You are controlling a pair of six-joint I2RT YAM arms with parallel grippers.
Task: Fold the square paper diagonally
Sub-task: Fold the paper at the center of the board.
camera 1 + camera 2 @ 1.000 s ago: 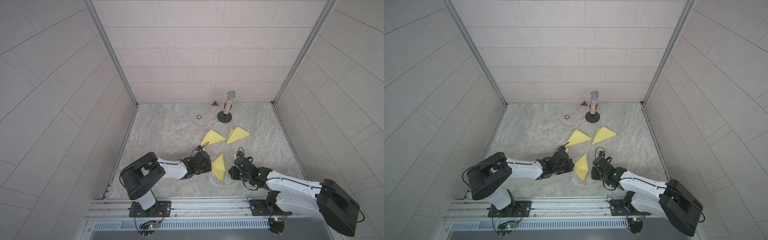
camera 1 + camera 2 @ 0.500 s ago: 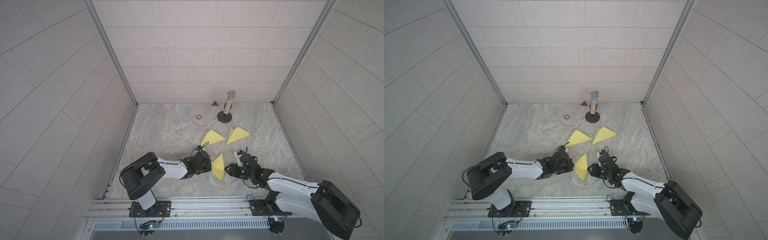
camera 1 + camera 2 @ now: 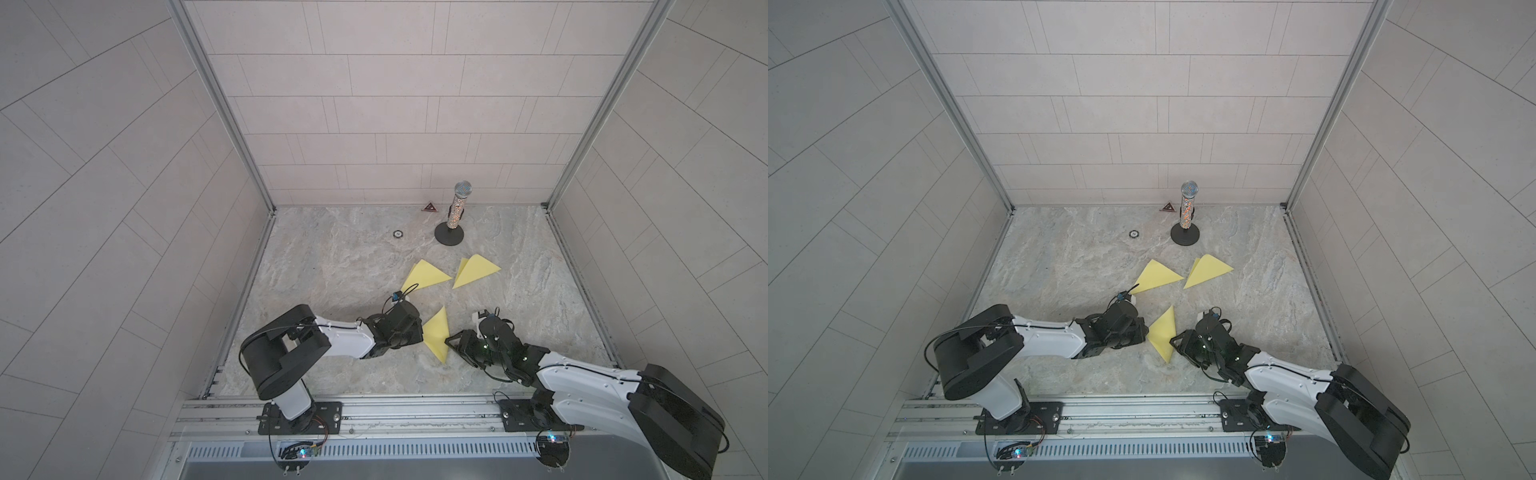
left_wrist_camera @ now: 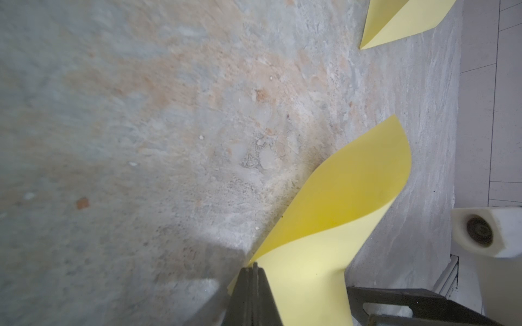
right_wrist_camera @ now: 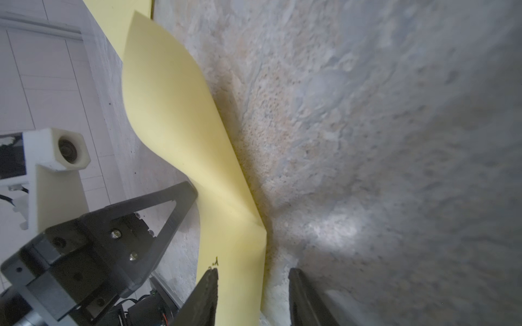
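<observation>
**The thin yellow square paper (image 3: 438,334) is being approached by the right pincer (image 3: 451,341), whose jaws are widening as it arrives.**
On the grey marbled stone worktop (image 3: 332,266), between the two arms, the paper is standing doubled into a bowed triangle that is not yet creased. The left pincer (image 4: 252,271) is staying clamped shut on its layered corner. The right pincer, set back a moment ago, is now straddling the bent edge with its jaws parted and gripping nothing, probably getting ready to press the fold flat.
</observation>
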